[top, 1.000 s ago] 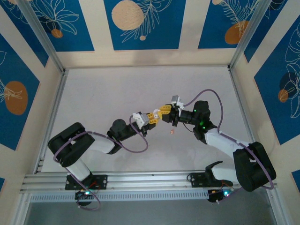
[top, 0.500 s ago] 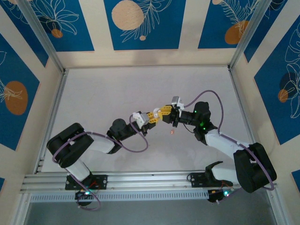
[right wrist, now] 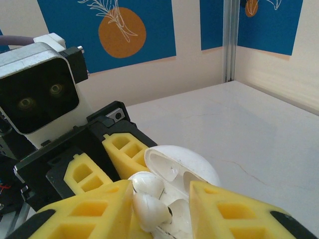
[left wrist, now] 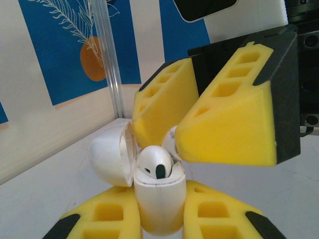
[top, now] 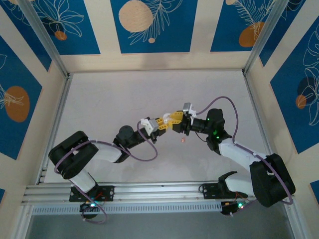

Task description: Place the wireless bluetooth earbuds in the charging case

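Left wrist view gives the clearest look. The left gripper (left wrist: 159, 219) is clamped on the lower half of the case (left wrist: 159, 201), which stands upright between its yellow fingers. The lid (left wrist: 107, 159) is swung open to the left. The seated bud (left wrist: 155, 165) rests in one socket with its round head above the rim, so I judge it is not fully down. The right gripper (left wrist: 172, 144) comes in from above, and its fingers are opening around the loose bud (left wrist: 169, 141). Little of this bud's white body shows between them.

From the right wrist, the two buds lie very close together, just in front of the open lid. In the top view both grippers meet over the middle of the table (top: 124, 99). A small pink speck (top: 183, 140) lies on the table near them, and I cannot tell what it is.

Several things could go wrong from here:
- The loose bud is almost touching the seated bud, so a push down may knock the seated bud crooked or lever it out.
- The thick fingers may hit the rim or the lid before the loose bud reaches its socket.
- The loose bud is smooth and not gripped, so it may turn or slip and fall to the table.
- A sideways push could twist the case in its grip.
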`<action>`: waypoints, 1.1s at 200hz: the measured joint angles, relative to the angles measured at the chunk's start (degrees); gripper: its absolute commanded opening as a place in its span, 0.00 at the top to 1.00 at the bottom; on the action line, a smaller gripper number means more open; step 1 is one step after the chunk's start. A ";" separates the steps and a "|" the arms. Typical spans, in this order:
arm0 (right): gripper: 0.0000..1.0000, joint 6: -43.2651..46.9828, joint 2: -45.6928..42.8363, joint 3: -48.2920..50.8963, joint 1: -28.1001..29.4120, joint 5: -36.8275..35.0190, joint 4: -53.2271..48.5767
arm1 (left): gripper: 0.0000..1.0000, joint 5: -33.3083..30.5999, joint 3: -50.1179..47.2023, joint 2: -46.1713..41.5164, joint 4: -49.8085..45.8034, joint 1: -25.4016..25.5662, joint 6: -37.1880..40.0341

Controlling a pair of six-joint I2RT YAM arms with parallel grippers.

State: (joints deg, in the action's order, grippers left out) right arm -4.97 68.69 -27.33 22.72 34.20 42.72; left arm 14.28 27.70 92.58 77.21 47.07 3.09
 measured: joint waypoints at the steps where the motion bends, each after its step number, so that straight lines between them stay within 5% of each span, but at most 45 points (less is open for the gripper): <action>1: 0.62 0.00 -0.02 0.00 0.00 -0.04 -0.04 | 0.88 0.00 0.00 0.00 0.00 -0.02 0.00; 95: 0.46 -1.81 -7.48 -0.20 -0.17 -1.22 -4.17 | 0.87 0.00 -0.04 -0.07 0.37 0.00 0.61; 220: 0.54 -14.49 -9.40 -18.01 -1.36 -3.58 -47.12 | 0.87 -0.98 -1.20 -0.07 0.39 0.00 3.06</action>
State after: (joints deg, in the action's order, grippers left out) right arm -19.46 59.29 -45.34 21.37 30.61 -4.40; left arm 13.30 26.50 92.51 77.60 47.07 6.15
